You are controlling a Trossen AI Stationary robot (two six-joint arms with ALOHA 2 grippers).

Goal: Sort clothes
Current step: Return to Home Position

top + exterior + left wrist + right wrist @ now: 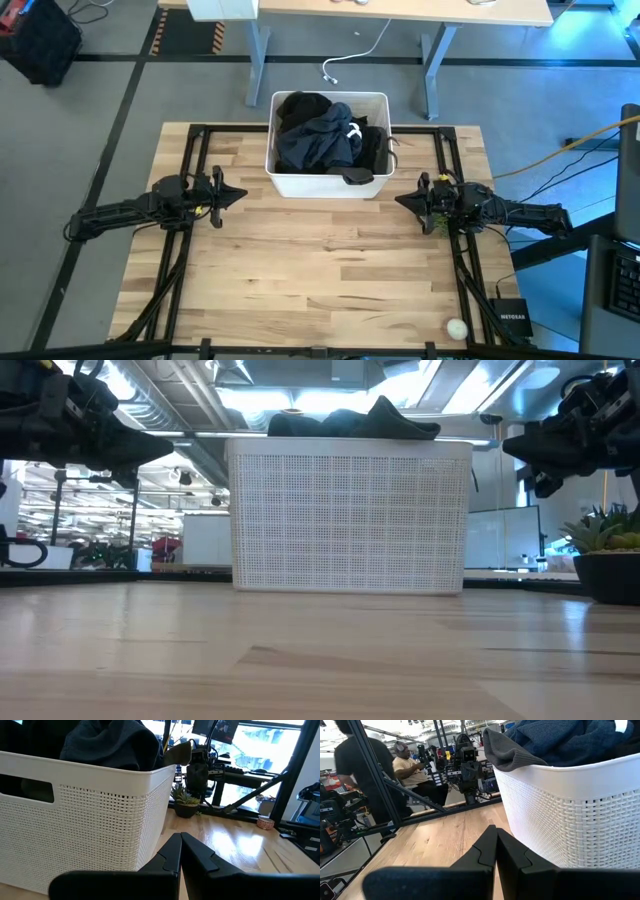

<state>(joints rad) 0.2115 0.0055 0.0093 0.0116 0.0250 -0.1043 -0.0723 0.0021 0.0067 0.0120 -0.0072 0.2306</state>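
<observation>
Dark clothes [325, 135], navy and black with a white drawstring [354, 130], are piled in the white plastic bin [285, 184] at the table's far middle. They heap above the rim, and a grey edge [507, 752] hangs over it. The pile also shows in the left wrist view [107, 742] and, above the bin, in the low view [350, 425]. My left gripper [240, 193] is shut and empty, left of the bin. My right gripper [400, 202] is shut and empty, right of the bin. No pink or khaki garment is in view.
A small potted plant [438, 222] stands by my right gripper. A white ball [457, 328] and a black box [513, 322] lie at the near right corner. Bare wood [320, 270] stretches in front of the bin. People sit beyond the table [407, 765].
</observation>
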